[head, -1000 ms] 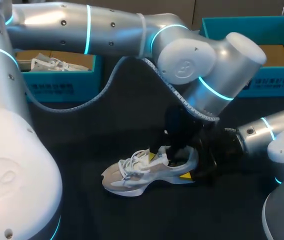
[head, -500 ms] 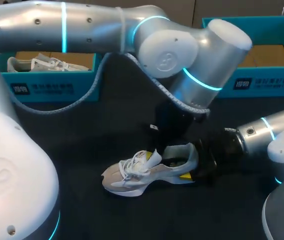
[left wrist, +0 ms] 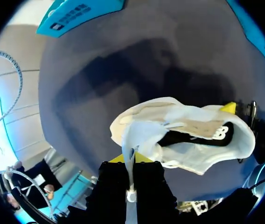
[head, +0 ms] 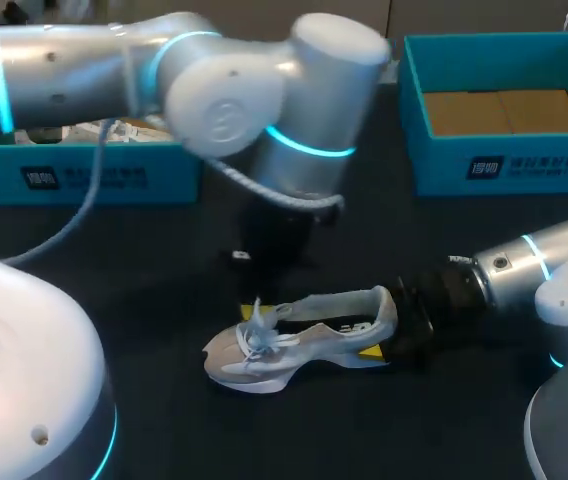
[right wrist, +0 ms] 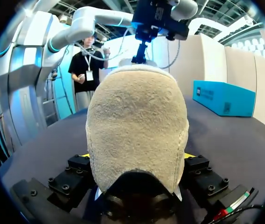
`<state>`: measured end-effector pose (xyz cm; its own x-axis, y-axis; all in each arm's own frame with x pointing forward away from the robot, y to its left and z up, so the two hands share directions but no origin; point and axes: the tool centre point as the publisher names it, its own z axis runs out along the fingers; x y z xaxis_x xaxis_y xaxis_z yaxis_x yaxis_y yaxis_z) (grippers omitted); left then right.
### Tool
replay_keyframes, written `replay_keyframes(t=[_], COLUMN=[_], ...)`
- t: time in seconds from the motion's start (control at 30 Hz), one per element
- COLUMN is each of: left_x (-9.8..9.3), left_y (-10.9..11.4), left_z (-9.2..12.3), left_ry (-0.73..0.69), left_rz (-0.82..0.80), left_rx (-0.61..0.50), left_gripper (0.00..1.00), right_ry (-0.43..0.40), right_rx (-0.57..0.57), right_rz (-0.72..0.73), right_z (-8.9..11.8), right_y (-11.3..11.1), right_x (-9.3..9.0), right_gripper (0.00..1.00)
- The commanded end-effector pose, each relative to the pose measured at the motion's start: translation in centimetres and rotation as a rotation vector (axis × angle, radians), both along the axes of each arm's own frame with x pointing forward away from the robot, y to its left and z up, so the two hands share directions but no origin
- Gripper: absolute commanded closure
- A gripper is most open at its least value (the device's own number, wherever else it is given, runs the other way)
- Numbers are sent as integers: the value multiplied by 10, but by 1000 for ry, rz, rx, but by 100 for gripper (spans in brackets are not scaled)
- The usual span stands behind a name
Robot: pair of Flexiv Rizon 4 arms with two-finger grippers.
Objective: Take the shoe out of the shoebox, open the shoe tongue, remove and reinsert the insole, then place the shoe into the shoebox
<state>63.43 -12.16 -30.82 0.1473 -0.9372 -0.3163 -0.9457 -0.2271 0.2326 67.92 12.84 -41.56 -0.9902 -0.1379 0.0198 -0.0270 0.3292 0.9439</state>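
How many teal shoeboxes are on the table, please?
2. The left teal cardboard shoebox stands far back, partly behind my left arm; the right teal cardboard shoebox likewise, open. None seems hidden.

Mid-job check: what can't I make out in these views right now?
- Insole: the heel blocks it in the right wrist view.
- Left end effector: hidden under the left arm in the head view.
- Left shoebox: inside mostly covered by that arm, head view.
- Right end effector: tips mostly behind the heel, right wrist view.
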Motion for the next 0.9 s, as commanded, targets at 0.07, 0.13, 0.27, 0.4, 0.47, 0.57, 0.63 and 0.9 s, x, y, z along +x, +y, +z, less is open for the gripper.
replay_keyframes(t=[0.07,0.13,0.27,0.4,0.47,0.57,0.63,0.9], left_x=[-13,-15,-19,-21,-22,-20,-17,-14], left_y=[27,29,33,36,37,38,39,48], left_z=[-11,-16,-26,-38,-41,-49,-55,-73], left_ry=[-188,-184,-218,-244,-249,-233,-217,-177], left_rz=[269,268,264,251,244,219,200,169], left_rx=[-568,-583,-618,-657,-674,-687,-678,-627], left_gripper=[100,100,100,100,100,100,100,77], right_ry=[-2,-2,-2,-2,-2,-2,-2,-2], right_rx=[-3,-3,-3,-3,-3,-3,-3,-3], right_rz=[-2,-2,-2,-2,-2,-2,-2,-2], right_z=[1,1,1,1,1,1,1,1], right_y=[0,0,0,0,0,0,0,0], right_x=[-2,-2,-2,-2,-2,-2,-2,-2], right_gripper=[100,100,100,100,100,100,100,100])
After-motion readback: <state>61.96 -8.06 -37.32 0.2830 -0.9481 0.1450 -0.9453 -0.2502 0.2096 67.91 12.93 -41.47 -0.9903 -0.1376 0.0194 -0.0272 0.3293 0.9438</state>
